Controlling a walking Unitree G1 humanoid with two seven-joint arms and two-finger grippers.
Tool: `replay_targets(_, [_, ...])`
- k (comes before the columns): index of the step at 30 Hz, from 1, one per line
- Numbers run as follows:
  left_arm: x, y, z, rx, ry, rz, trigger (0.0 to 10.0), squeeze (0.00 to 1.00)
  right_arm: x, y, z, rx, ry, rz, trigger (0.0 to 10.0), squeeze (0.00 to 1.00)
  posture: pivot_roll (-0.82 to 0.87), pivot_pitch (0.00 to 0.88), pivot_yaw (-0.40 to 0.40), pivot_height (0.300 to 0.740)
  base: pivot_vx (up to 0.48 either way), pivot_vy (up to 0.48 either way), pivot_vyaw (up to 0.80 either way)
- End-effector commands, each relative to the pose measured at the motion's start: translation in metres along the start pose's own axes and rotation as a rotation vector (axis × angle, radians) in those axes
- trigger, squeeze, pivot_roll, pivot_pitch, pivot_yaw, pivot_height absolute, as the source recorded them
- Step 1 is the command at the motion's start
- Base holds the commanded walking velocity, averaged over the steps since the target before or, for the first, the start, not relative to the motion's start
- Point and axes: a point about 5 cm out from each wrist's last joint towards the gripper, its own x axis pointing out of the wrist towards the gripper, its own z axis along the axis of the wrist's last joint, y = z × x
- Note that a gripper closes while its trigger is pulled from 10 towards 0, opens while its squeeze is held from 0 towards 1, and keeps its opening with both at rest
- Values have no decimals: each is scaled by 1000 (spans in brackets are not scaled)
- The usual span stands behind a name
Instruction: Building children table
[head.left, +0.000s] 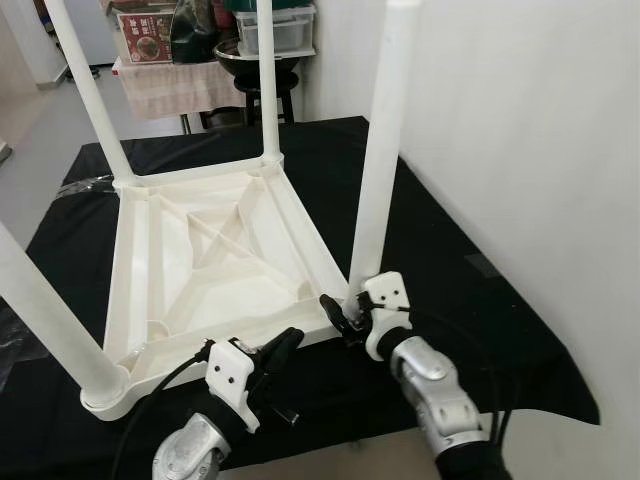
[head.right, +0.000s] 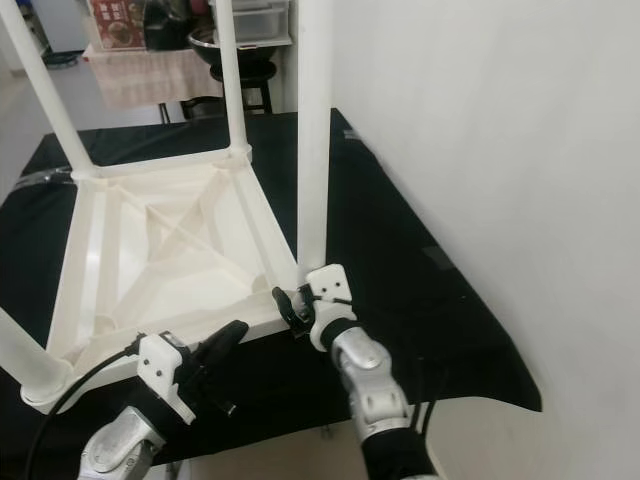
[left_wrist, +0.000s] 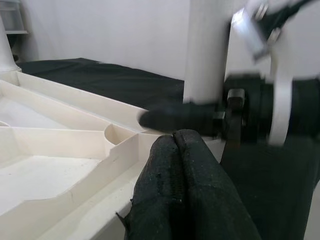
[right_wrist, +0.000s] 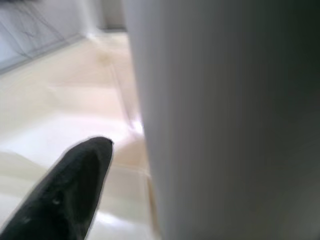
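Four legs (head.left: 383, 150) — tops cut off | left gripper (head.left: 285, 345) fingers together | right gripper (head.left: 345, 315) fingers' spread unclear — leg hides them

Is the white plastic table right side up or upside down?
Upside down: the white plastic table shows its ribbed underside, and its legs point upward.
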Motion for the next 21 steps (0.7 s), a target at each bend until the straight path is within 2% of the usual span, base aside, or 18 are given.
replay_targets(1, [-1,1,-4,-14,20,0,10000,0,4,-1,25,-1,-78,86,10000,1000,34,0,-18,740,0,0,0])
replay_targets(2, [-1,1,-4,-15,20,-1,10000,0,4,-8,33,-21,-94,126,10000,227,38,0,-23,740,0,0,0])
replay_targets(3, [-1,1,-5,-15,20,-2,10000,0,5,-14,41,-47,-106,172,10000,0,39,0,-25,740,0,0,0])
replay_targets(5, [0,1,-5,-16,20,-2,10000,0,5,-23,49,-83,-111,241,10000,0,43,0,-27,740,0,0,0])
replay_targets(8, [1,0,-5,-17,19,-1,10000,0,5,-32,50,-161,-35,423,10000,0,51,0,-32,740,0,0,0])
replay_targets(10, [1,0,-5,-18,19,-1,10000,0,5,-33,49,-166,-13,470,10000,0,51,0,-32,740,0,0,0])
replay_targets(12, [2,-1,-6,-22,20,-4,10000,0,16,-39,46,-126,38,488,10000,0,63,0,-41,740,0,0,0])
replay_targets(13, [2,-1,-6,-22,20,-4,10000,0,16,-39,46,-126,38,488,10000,0,63,0,-41,740,0,0,0])
replay_targets(14, [2,-1,-6,-22,20,-5,10000,0,19,-39,46,-120,47,493,2275,0,67,0,-43,740,0,0,0])
replay_targets(16, [2,-1,-6,-22,20,-5,10000,0,20,-39,46,-119,52,497,2275,0,67,0,-43,740,0,0,0])
replay_targets(17, [2,-1,-6,-22,20,-6,10000,0,22,-40,46,-112,60,508,0,0,71,0,-46,740,0,0,0])
replay_targets(21, [3,-2,-6,-21,19,-6,10000,0,26,-43,48,-90,70,505,0,0,73,0,-50,740,0,0,0])
